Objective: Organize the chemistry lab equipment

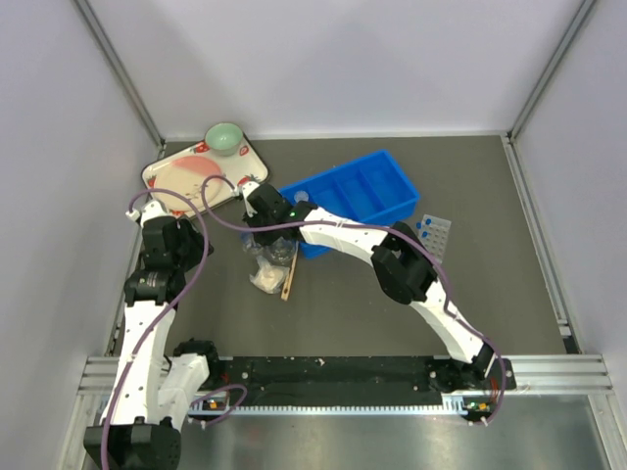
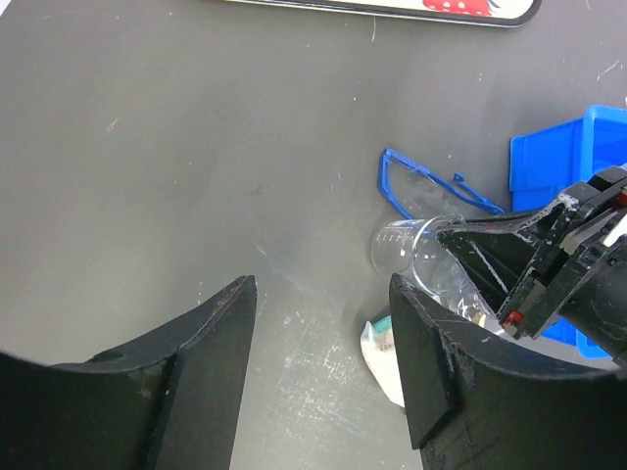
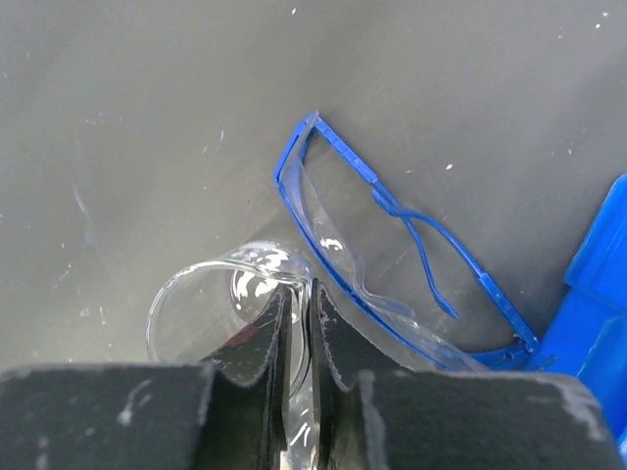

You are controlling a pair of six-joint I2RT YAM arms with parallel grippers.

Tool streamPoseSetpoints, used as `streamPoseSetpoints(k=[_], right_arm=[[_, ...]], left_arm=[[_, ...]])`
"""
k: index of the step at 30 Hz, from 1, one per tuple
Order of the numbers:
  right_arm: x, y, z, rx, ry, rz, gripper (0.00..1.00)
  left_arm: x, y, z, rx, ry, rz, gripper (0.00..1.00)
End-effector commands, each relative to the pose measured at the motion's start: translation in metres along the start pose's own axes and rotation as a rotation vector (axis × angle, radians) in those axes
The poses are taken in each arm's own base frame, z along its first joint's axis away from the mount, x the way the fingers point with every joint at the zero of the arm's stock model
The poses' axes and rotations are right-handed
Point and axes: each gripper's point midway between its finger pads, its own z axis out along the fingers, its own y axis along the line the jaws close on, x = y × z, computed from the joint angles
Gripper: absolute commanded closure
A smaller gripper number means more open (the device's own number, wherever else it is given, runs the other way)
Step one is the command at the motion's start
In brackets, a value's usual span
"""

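The dark grey matte table top (image 1: 411, 313) carries fine white scratches and specks. Plain pale walls (image 1: 343, 59) close it on three sides, and a silver metal rail (image 1: 549, 370) runs along its near edge.

The blue plastic compartment bin (image 1: 358, 186) stands near the middle of the table. Just left of the bin, a small clear glass beaker (image 3: 191, 304) lies on its side on the table. The right gripper (image 3: 297, 294) has its jaws pressed together on the wall of this beaker at the rim, one finger inside and one outside. Between the beaker and the bin lie clear safety glasses with a blue frame (image 3: 338, 230).

A whitish wad (image 1: 265, 279) and a thin wooden stick (image 1: 288, 279) lie in front of the bin's left end. A clear rectangular plastic tube rack (image 1: 436, 233) with blue-capped tubes sits just right of the bin. The strawberry-print tray (image 1: 162, 171) is just to the left of the bin, by the back wall.

The left gripper (image 2: 321, 294) hangs above bare table left of the bin, its jaws apart and holding nothing.
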Motion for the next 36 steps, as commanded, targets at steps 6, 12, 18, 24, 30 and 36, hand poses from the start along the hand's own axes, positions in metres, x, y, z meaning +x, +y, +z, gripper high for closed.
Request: streamPoseSetpoints(k=[6, 12, 18, 24, 30, 36], right_arm=[[-0.016, 0.008, 0.002, -0.010, -0.032, -0.009, 1.00], [-0.036, 0.017, -0.012, -0.021, -0.073, -0.017, 1.00], [-0.071, 0.023, -0.051, -0.012, -0.159, -0.024, 1.00], [-0.122, 0.023, -0.110, 0.012, -0.292, -0.017, 1.00], [-0.145, 0.004, -0.167, 0.069, -0.359, 0.012, 1.00], [-0.141, -0.055, -0.210, 0.200, -0.370, 0.100, 1.00]], left_arm=[[-0.011, -0.007, 0.003, 0.027, -0.036, 0.000, 0.38], [-0.011, -0.006, 0.002, 0.027, -0.037, 0.005, 0.38], [-0.010, -0.005, 0.002, 0.024, -0.041, 0.004, 0.38], [-0.009, -0.005, 0.003, 0.027, -0.039, 0.007, 0.38], [-0.006, -0.004, 0.004, 0.024, -0.032, 0.009, 0.38], [-0.006, -0.007, 0.004, 0.040, -0.030, 0.016, 0.38]])
